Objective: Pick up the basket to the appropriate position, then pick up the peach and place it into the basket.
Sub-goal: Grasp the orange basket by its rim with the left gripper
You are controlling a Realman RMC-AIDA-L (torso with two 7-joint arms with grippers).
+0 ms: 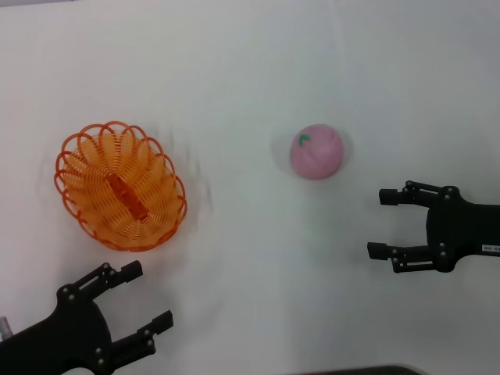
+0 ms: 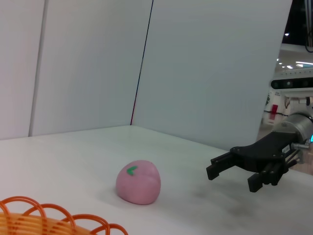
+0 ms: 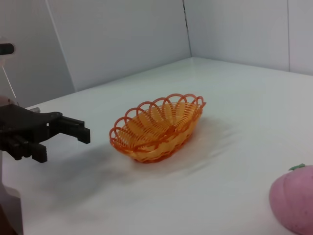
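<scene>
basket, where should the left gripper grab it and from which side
Pinch the scalloped rim of the basket at its near end, coming from the left gripper side. The looped wire wall is thin and open-topped there, and nothing blocks it.

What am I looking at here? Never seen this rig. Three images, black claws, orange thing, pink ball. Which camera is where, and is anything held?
It is a two-armed robot at a white table. The black claws are its end effectors.

The overhead picture comes from a camera on the robot's head, looking down. The left end effector sits at the near left, the right end effector at the right. Both are open and hold nothing.

The other two pictures come from cameras on the wrists. The left wrist view looks across the table at the opposite arm's end effector; the right wrist view does the reverse.

Two things lie on the table: an orange wire basket, empty, just ahead of the left end effector, and a pink peach with a green leaf mark, ahead of the right one. They lie well apart, and nothing touches either.
</scene>
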